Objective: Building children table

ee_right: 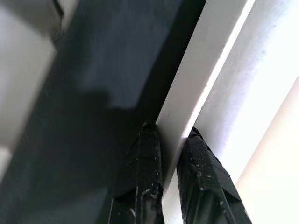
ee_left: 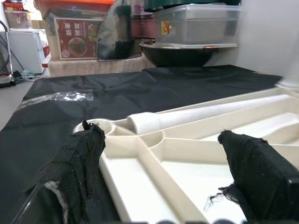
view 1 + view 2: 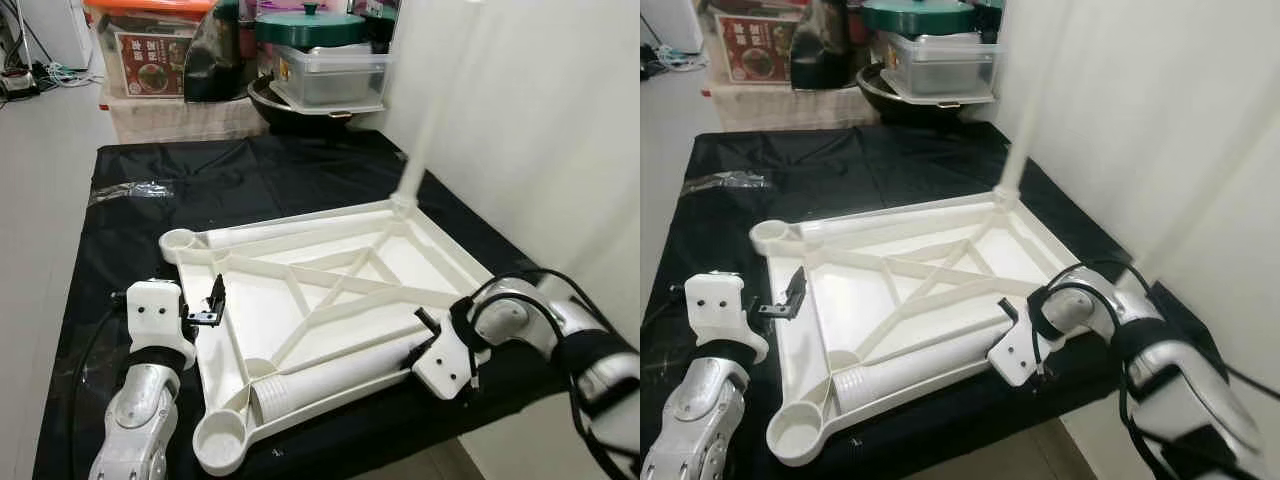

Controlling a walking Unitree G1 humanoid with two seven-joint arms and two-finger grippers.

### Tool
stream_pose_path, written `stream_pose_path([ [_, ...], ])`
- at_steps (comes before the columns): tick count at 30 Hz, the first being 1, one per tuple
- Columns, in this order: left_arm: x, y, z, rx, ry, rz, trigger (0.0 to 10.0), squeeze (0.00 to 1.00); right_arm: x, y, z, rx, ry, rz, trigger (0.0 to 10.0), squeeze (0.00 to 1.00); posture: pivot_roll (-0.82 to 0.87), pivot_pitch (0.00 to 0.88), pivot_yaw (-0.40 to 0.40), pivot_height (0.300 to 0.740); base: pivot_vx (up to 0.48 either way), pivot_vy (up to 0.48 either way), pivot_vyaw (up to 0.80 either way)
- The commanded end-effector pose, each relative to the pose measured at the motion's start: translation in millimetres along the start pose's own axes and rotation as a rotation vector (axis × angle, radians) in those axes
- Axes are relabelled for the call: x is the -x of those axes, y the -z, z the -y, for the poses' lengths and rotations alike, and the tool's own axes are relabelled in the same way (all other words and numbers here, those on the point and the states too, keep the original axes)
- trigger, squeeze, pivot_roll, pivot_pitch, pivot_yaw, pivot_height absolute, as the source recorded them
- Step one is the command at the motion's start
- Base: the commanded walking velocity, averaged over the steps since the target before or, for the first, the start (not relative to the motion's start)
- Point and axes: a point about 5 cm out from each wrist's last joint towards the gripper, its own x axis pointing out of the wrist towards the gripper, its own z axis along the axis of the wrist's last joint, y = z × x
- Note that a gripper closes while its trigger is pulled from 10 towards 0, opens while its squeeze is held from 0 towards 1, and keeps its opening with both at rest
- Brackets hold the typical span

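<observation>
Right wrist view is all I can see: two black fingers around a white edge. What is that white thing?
Observer: An upturned white table top lying on a black cloth. The right gripper pinches its near right rim.
Operator: Any legs on it?
Observer: One upright leg stands in the far corner, and a loose leg lies along the near side.
Operator: And the other arm?
Observer: The left gripper is at the top's left rim, fingers apart.

White plastic children's tabletop (image 3: 330,290) upside down on black sheet (image 3: 200,190), 1 leg (image 3: 425,130) upright at far corner, 2 loose legs (image 3: 335,375) lying inside it
</observation>
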Motion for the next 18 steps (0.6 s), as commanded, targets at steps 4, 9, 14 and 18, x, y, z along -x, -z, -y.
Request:
stream_pose_path([
  [4, -0.6, 4, 1.1, -0.01, 0.008, -0.012, 10.0, 0.0, 9.2, 2, 14.0, 0.094, 0.035, -0.057, 0.0, 0.0, 0.05, 0.0, -0.107, 0.74, 0.0, 0.0, 0.0],
  [9, -0.7, 6, 1.9, -0.017, 0.009, -0.022, 10.0, 0.0, 25.1, 32, 33.5, 0.109, 0.157, -0.36, 0.0, 0.0, 0.06, 0.0, -0.104, 0.74, 0.0, 0.0, 0.0],
  [14, -1.1, 9, 2.1, -0.022, 0.012, -0.031, 10.0, 0.0, 32.1, 43, 46.3, 0.179, 0.317, -0.504, 2.8, 0.0, 0.06, 0.0, -0.104, 0.74, 0.0, 0.0, 0.0],
  [18, -1.1, 10, 2.0, -0.024, 0.013, -0.036, 10.0, 0.0, 35.1, 45, 50.5, 0.154, 0.395, -0.512, 10.0, 0.0, 0.07, 0.0, -0.103, 0.74, 0.0, 0.0, 0.0],
])
